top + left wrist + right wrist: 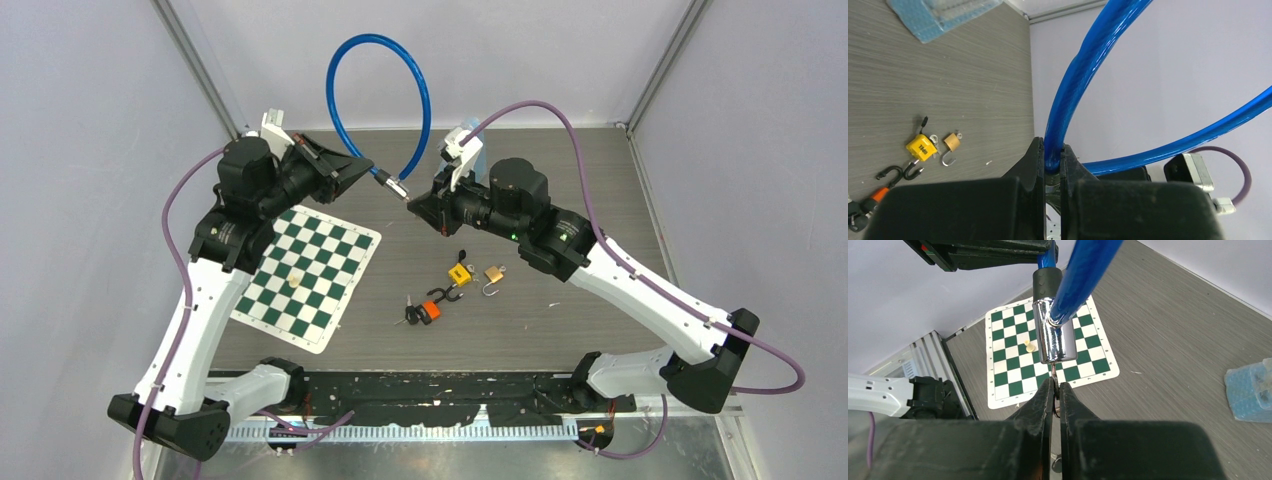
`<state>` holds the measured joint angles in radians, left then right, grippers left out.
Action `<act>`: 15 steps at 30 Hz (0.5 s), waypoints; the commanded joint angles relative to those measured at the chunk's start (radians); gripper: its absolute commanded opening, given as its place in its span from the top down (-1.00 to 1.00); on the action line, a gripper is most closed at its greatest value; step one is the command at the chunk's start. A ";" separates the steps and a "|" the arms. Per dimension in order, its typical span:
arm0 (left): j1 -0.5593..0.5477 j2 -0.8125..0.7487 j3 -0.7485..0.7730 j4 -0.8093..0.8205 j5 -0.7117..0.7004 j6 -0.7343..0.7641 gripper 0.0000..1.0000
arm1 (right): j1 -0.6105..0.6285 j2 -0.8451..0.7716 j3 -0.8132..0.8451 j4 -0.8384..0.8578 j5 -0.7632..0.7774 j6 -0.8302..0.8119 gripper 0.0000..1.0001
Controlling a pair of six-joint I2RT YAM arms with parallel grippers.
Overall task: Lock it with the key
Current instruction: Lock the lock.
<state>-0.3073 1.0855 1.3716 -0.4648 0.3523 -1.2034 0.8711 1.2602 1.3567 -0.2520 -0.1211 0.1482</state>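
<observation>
The blue cable lock [1083, 70] hangs in the air above the tabletop [560, 200], with the left fingers [1035, 160] clamped on the cable just behind its chrome cylinder [1054, 340]. The right fingers [1045, 400] are pressed together on what seems to be the key [1054, 371], mostly hidden, with its tip at the keyhole. A clean turn calls for rolling the right wrist about the cylinder's axis while the left holds firm, so the blade does not bend.

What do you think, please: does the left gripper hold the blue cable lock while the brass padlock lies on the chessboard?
Not quite: the left gripper holds the blue cable lock, but the brass padlock lies on the bare table, as the top view shows.
</observation>
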 commanded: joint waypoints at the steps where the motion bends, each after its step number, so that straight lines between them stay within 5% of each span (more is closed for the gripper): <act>1: 0.004 -0.011 0.017 0.050 -0.051 0.037 1.00 | 0.005 0.009 0.046 -0.030 0.074 -0.077 0.89; 15: 0.021 -0.007 0.052 0.026 -0.128 0.135 1.00 | -0.014 -0.011 0.023 -0.101 -0.080 -0.128 0.90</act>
<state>-0.2977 1.0893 1.3705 -0.5003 0.2485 -1.1080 0.8703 1.2766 1.3651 -0.3504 -0.1425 0.0383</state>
